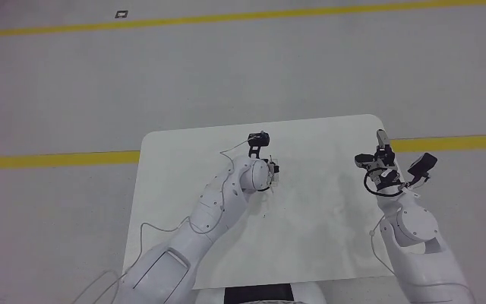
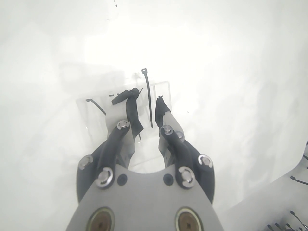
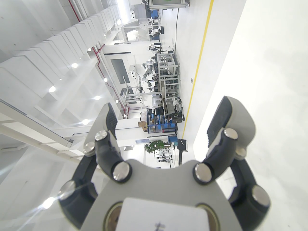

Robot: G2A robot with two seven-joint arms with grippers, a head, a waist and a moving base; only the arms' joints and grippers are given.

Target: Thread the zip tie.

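On the white table point(image 1: 319, 228), two black plastic zip ties point(image 2: 148, 94) lie in one clear box point(image 2: 166, 85). Above them the left claw point(image 2: 146, 96) is narrow; the right claw point(image 3: 167, 104) is wide.

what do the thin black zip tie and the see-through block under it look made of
The thin black zip tie: looks like moulded plastic, probably nylon; a slim matte strap with a small square head. The see-through block: likely clear acrylic, though glass is possible; the white table shows through and only its straight edges stand out.
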